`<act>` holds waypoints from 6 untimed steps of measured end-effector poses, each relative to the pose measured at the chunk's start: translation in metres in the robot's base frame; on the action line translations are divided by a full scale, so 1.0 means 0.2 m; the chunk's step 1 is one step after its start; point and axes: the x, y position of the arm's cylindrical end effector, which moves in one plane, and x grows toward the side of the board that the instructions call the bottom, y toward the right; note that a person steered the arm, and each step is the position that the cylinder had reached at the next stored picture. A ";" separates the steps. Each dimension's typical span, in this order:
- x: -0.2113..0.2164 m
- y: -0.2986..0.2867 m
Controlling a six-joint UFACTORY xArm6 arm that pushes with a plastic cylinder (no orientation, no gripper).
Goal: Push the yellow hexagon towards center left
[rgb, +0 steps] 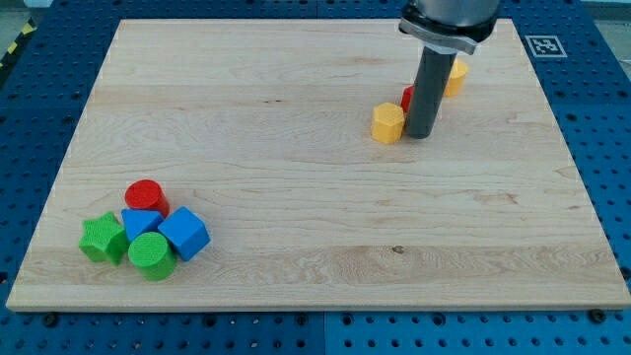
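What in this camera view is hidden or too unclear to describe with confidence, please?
- Red block: mostly hidden behind the rod; shape cannot be told.
- Second yellow block: partly covered by the rod and its collar; shape unclear.
- My tip: just to the view's right of the yellow hexagon; contact cannot be confirmed.
- Blue block in the lower-left cluster: overlapped by the green cylinder; outline incomplete.
- Arm above the collar: cut off by the view's top edge.

Yellow hexagon [388, 123]; red cylinder [146, 195]; green star [103, 240]; pale wood board [296, 99]
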 end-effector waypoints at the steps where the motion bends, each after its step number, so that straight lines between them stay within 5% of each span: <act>1: 0.06 -0.06; 4: 0.04 -0.23; 6: -0.17 -0.33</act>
